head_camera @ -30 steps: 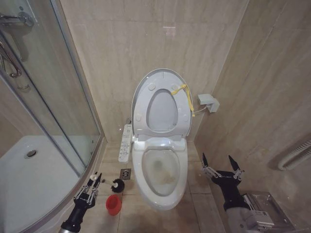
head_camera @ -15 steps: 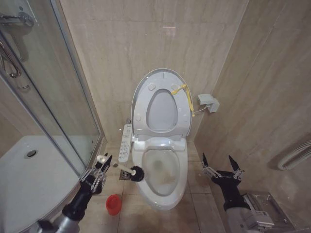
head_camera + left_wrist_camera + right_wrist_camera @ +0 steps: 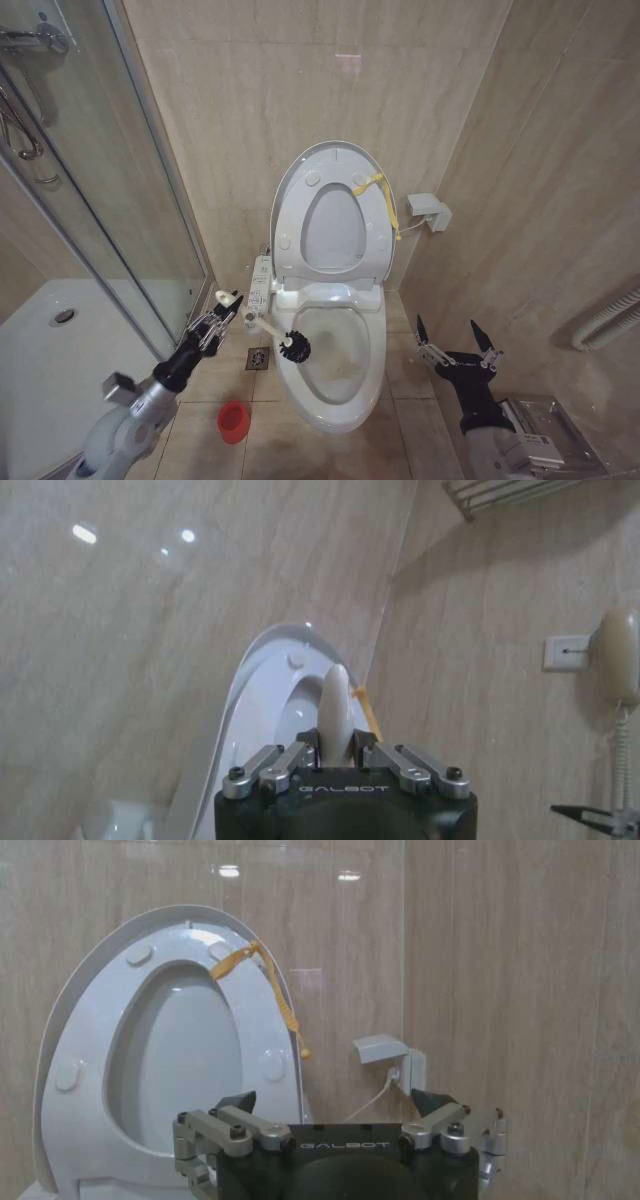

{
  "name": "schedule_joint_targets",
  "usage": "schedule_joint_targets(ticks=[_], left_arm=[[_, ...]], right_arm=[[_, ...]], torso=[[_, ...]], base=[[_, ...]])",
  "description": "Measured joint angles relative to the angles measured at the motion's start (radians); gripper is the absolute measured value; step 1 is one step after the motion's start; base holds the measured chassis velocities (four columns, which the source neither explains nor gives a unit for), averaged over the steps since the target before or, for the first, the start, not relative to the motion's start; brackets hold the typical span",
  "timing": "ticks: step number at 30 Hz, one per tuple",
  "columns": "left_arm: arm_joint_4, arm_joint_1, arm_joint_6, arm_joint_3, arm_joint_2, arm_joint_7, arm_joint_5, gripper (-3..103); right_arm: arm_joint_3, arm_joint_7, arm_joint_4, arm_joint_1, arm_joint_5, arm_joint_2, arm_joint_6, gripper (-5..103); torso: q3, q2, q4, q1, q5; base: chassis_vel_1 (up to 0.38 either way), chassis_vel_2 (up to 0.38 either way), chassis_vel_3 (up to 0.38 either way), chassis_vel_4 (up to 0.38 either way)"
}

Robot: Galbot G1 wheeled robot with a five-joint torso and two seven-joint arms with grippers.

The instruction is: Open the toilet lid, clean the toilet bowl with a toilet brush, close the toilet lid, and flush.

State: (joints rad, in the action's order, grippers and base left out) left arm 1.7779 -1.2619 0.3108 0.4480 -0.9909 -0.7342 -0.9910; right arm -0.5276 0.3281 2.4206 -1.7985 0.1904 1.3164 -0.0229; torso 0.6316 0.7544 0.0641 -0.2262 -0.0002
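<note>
— Grey-sleeved and stretched up from the lower left, the left arm reaches toward the toilet; its left gripper is clamped on the white handle of the toilet brush. How does the right one sit?

— The right gripper hovers low beside the toilet's right side, fingers spread wide, holding nothing.

— Where is the brush head?

— The dark bristles hang over the left rim of the toilet bowl, just inside its edge. I cannot tell whether they touch the ceramic.

— And farther back?

— The toilet lid stands upright against the wall, seat ring raised with it, a yellow cord tied at its right edge. From the left wrist, the handle tip hides part of the lid.
</note>
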Motion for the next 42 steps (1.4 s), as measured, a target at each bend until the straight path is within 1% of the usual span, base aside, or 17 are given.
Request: schedule_joint_targets(ticks=[1, 2, 5, 7, 10, 11, 14, 15, 18, 19, 23, 24, 27, 28, 30, 36, 42], left_arm=[[-0.045, 0.047, 0.000, -0.037, 0.000, 0.001, -0.005, 22], [-0.045, 0.047, 0.000, -0.037, 0.000, 0.001, -0.005, 22], [-0.130, 0.142, 0.004, -0.107, -0.010, 0.003, -0.008, 22], [-0.148, 0.168, 0.006, -0.126, -0.014, 0.003, -0.009, 22], [-0.214, 0.255, 0.015, -0.198, -0.036, 0.003, -0.006, 22], [-0.214, 0.255, 0.015, -0.198, -0.036, 0.003, -0.006, 22], [-0.283, 0.329, 0.027, -0.277, -0.064, 0.003, 0.027, 22], [-0.283, 0.329, 0.027, -0.277, -0.064, 0.003, 0.027, 22], [-0.361, 0.391, 0.036, -0.363, -0.103, 0.007, 0.056, 22], [-0.361, 0.391, 0.036, -0.363, -0.103, 0.007, 0.056, 22], [-0.464, 0.460, 0.063, -0.447, -0.178, 0.031, 0.091, 22], [-0.464, 0.460, 0.063, -0.447, -0.178, 0.031, 0.091, 22], [-0.560, 0.521, 0.117, -0.490, -0.231, 0.057, 0.154, 22], [-0.560, 0.521, 0.117, -0.490, -0.231, 0.057, 0.154, 22], [-0.609, 0.551, 0.135, -0.511, -0.257, 0.069, 0.172, 22], [-0.660, 0.568, 0.141, -0.524, -0.291, 0.073, 0.188, 22], [-0.665, 0.540, 0.141, -0.527, -0.308, 0.072, 0.208, 22]], right_arm=[[0.000, 0.000, 0.000, 0.000, 0.000, 0.000, 0.000, 100], [0.000, 0.000, 0.000, 0.000, 0.000, 0.000, 0.000, 100], [0.000, 0.000, 0.000, 0.000, 0.000, 0.000, 0.000, 100], [0.000, 0.000, 0.000, 0.000, 0.000, 0.000, 0.000, 100], [0.000, 0.000, 0.000, 0.000, 0.000, 0.000, 0.000, 100], [0.000, 0.000, 0.000, 0.000, 0.000, 0.000, 0.000, 100], [0.000, 0.000, 0.000, 0.000, 0.000, 0.000, 0.000, 100], [0.000, 0.000, 0.000, 0.000, 0.000, 0.000, 0.000, 100], [0.000, 0.000, 0.000, 0.000, 0.000, 0.000, 0.000, 100], [0.000, 0.000, 0.000, 0.000, 0.000, 0.000, 0.000, 100], [0.000, 0.000, 0.000, 0.000, 0.000, 0.000, 0.000, 100], [0.000, 0.000, 0.000, 0.000, 0.000, 0.000, 0.000, 100], [0.000, 0.000, 0.000, 0.000, 0.000, 0.000, 0.000, 100], [0.000, 0.000, 0.000, 0.000, 0.000, 0.000, 0.000, 100], [0.000, 0.000, 0.000, 0.000, 0.000, 0.000, 0.000, 100], [0.000, 0.000, 0.000, 0.000, 0.000, 0.000, 0.000, 100], [0.000, 0.000, 0.000, 0.000, 0.000, 0.000, 0.000, 100]], torso=[[0.000, 0.000, 0.0000, 0.000, 0.0001], [0.000, 0.000, 0.0000, 0.000, 0.0001], [0.000, 0.000, 0.0000, 0.000, 0.0002], [0.000, 0.000, -0.0001, 0.000, 0.0001], [0.000, 0.000, 0.0000, 0.000, 0.0004], [0.000, 0.000, 0.0000, 0.000, 0.0004], [0.000, 0.000, 0.0000, 0.000, 0.0004], [0.000, 0.000, 0.0000, 0.000, 0.0004], [0.000, 0.000, 0.0000, 0.000, 0.0004], [0.000, 0.000, 0.0000, 0.000, 0.0004], [0.000, 0.000, 0.0000, 0.000, 0.0004], [0.000, 0.000, 0.0000, 0.000, 0.0004], [0.000, 0.000, 0.0000, 0.000, 0.0004], [0.000, 0.000, 0.0000, 0.000, 0.0004], [0.000, 0.000, 0.0000, 0.000, 0.0005], [0.000, 0.000, 0.0000, 0.000, 0.0004], [0.000, 0.000, -0.0001, 0.000, 0.0003]], base=[[0.000, 0.000, 0.000, 0.000], [0.000, 0.000, 0.000, 0.000], [0.000, 0.000, 0.000, 0.000], [0.000, 0.000, 0.000, 0.000], [0.000, 0.000, 0.000, 0.000], [0.000, 0.000, 0.000, 0.000], [0.000, 0.000, 0.000, 0.000], [0.000, 0.000, 0.000, 0.000], [0.000, 0.000, 0.000, 0.000], [0.000, 0.000, 0.000, 0.000], [0.000, 0.000, 0.000, 0.000], [0.000, 0.000, 0.000, 0.000], [0.000, 0.000, 0.000, 0.000], [0.000, 0.000, 0.000, 0.000], [0.000, 0.000, 0.000, 0.000], [0.000, 0.000, 0.000, 0.000], [0.000, 0.000, 0.000, 0.000]])
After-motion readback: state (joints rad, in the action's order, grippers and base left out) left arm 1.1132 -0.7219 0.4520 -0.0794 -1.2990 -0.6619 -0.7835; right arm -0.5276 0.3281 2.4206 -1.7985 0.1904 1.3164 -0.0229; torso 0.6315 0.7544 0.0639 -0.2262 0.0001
